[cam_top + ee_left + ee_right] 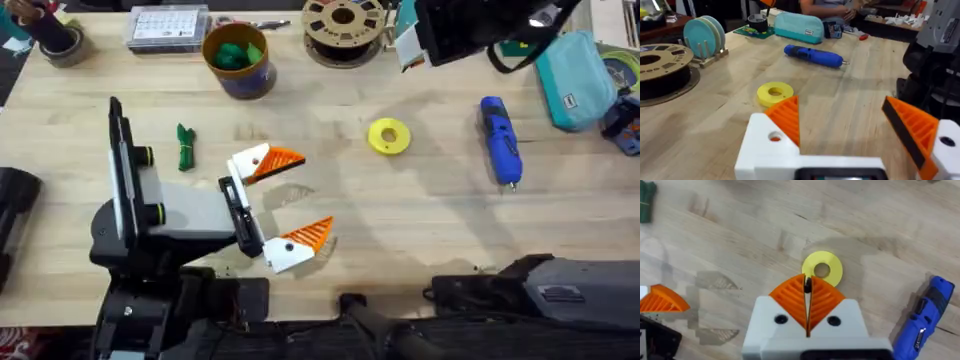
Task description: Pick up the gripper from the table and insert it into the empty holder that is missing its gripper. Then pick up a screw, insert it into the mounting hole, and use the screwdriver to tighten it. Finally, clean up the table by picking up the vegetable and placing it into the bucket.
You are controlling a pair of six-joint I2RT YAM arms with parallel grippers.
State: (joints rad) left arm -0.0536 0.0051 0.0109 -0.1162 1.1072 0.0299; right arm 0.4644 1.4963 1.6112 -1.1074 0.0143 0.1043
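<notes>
Here the left end effector (285,200) lies low over the table (420,220) with its two orange ribbed pads (278,160) spread wide and nothing between them. In the left wrist view the end effector's white mounts run off the lower edge.

The right end effector (807,287) has its two pads nearly closed, with a narrow gap between them. A small dark speck sits at the tips, too small to identify. It hangs above one yellow ring (389,136), which lies flat in the middle of the table. From overhead the right arm is a dark blur at the upper right, and its fingers are hard to make out there.

One blue screwdriver (500,140) lies to the right of the ring, well apart from it. In the right wrist view its lower end is cut off.

One dark-green vegetable (186,147) lies on the left part of the table, near the left arm. The frame edge crops it in the right wrist view.

One bucket (245,85) stands at the far side, with brighter green lumps (235,55) inside. Their number cannot be told. A brown spool (343,25) beside it is partly cut off at the top.
</notes>
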